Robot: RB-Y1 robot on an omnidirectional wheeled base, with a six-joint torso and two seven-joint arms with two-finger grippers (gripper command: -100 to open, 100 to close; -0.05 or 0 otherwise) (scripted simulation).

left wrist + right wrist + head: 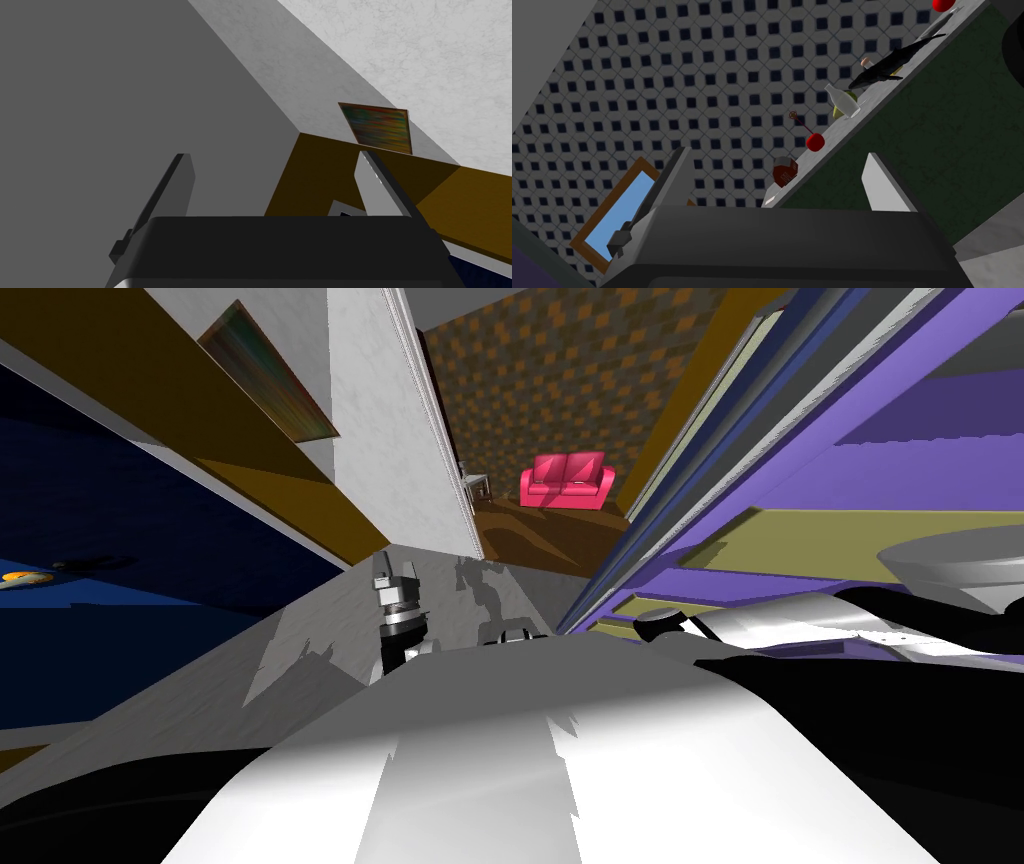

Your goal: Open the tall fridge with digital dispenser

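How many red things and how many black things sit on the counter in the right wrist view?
On the grey counter:
Red: 3 (round thing, ball on a stick, dark red toy barn)
Black: 1 (whale-shaped figure)
Total: 4

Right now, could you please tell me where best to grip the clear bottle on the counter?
Probably the clear bottle by its wide body, from the counter's front edge: it stands upright, neck narrow, with a dark whale figure close beside.
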